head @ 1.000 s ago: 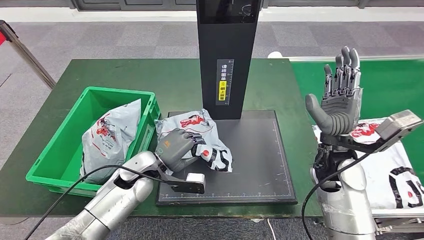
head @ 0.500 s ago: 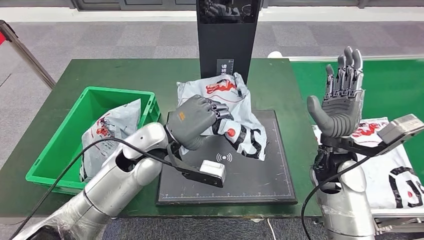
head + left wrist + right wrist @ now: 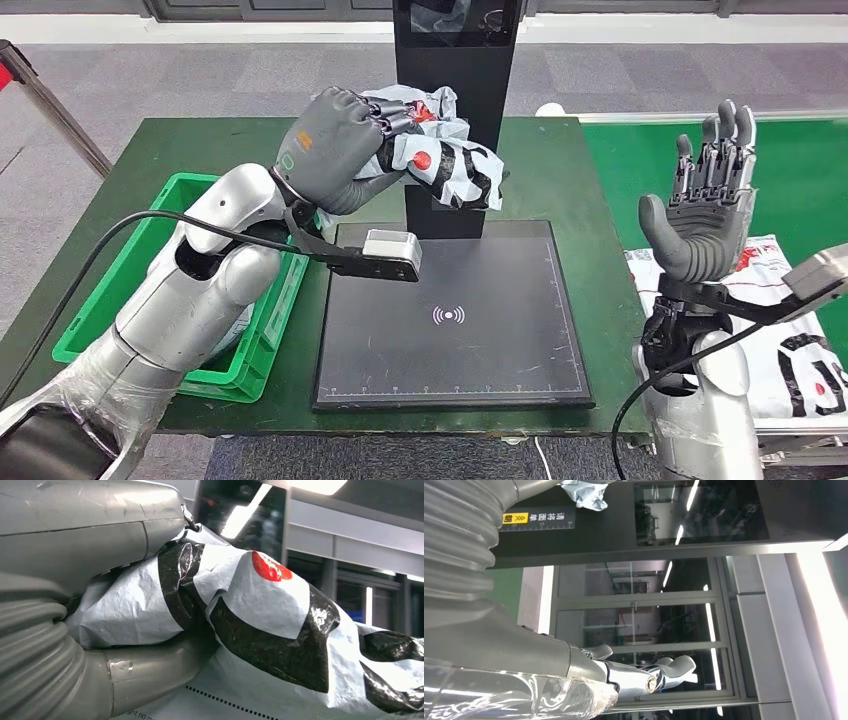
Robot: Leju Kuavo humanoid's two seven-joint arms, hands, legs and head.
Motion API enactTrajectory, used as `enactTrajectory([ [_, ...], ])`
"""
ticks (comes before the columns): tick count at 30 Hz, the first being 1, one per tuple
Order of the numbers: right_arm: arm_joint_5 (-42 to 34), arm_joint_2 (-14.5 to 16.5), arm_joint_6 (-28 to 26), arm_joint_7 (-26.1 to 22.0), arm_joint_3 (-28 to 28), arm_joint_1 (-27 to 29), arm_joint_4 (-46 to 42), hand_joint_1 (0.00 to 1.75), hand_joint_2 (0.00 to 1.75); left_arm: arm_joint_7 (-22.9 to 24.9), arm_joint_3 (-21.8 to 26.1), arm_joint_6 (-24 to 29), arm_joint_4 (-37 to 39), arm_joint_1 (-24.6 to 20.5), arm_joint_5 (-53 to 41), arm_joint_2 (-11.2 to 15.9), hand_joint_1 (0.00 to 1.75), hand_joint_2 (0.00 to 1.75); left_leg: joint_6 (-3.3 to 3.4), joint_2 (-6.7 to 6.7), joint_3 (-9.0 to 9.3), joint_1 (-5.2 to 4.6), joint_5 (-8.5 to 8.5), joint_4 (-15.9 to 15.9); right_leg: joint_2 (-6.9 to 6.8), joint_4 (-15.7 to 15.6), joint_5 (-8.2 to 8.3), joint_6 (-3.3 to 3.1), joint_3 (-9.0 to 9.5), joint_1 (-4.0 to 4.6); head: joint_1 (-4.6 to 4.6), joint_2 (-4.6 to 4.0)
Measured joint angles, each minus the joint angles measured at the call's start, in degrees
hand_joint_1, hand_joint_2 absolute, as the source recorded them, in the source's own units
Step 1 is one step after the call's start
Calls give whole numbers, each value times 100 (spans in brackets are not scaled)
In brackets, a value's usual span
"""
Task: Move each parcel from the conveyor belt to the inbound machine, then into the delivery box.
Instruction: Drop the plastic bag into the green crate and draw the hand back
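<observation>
My left hand (image 3: 335,150) grips a crumpled grey parcel (image 3: 440,160) with black and red print, holding it high above the black inbound machine plate (image 3: 450,315), in front of the machine's black column (image 3: 455,60). The left wrist view has the parcel (image 3: 260,625) close up, pressed between the thumb and fingers (image 3: 90,540). My right hand (image 3: 705,205) is raised upright with its fingers spread, holding nothing, above another parcel (image 3: 790,330) lying on the conveyor belt (image 3: 800,170). The green delivery box (image 3: 120,290) at left holds a parcel, mostly hidden behind my left arm.
The green table (image 3: 230,150) carries the box and the machine. A metal post (image 3: 50,110) slants at the far left over grey floor. The machine column (image 3: 624,525) with its yellow label appears in the right wrist view.
My left hand has lifted the parcel off the machine plate and carried it up toward the column, leaving the plate bare. My right hand shifted slightly to the right.
</observation>
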Motion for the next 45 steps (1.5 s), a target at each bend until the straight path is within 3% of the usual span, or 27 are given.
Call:
enactTrajectory([
  [4,-52,-2,-22,-27,-97,177,-92,0,175,195,229,329,190,-47,-47,246,175,175,1,4,0,1,0,-1,2,0,0,0,1,-1,1,0],
  [10,-242,1,12,-179,-411,862,-360,0,175,-3,1159,961,782,11,-46,1063,175,175,-6,20,2,4,1,-5,19,7,1,-7,-2,12,-1,0],
  [15,-391,9,86,-233,-605,1316,-516,0,175,-42,1892,1146,1009,401,-139,1564,175,175,-9,17,-4,13,2,-10,16,8,-3,-12,-6,12,1,0],
  [23,-590,14,142,-228,-721,1654,-569,0,175,12,2813,1305,1140,1159,-303,2022,175,175,-8,21,-13,11,1,-10,19,8,-3,-12,-15,7,1,0],
  [31,-574,61,240,-294,-721,1663,-460,0,175,-35,3535,1291,907,2088,-489,2125,175,175,-8,18,-16,11,1,-10,17,8,-3,-12,-19,8,-1,0],
  [41,-570,131,235,-295,-721,1864,-485,0,175,-90,3950,1404,873,2729,-656,1990,175,175,-8,18,-17,11,1,-9,16,7,-3,-12,-21,8,1,0],
  [44,-552,196,239,-295,-721,1987,-547,0,175,-134,4039,1469,934,2923,-712,1854,162,175,-9,19,-19,11,0,-10,17,7,-4,-13,-24,8,0,0],
  [45,-550,209,240,-295,-721,2021,-569,0,175,-144,4056,1483,954,2971,-716,1811,147,175,-9,19,-19,11,0,-10,16,7,-4,-13,-25,8,1,0],
])
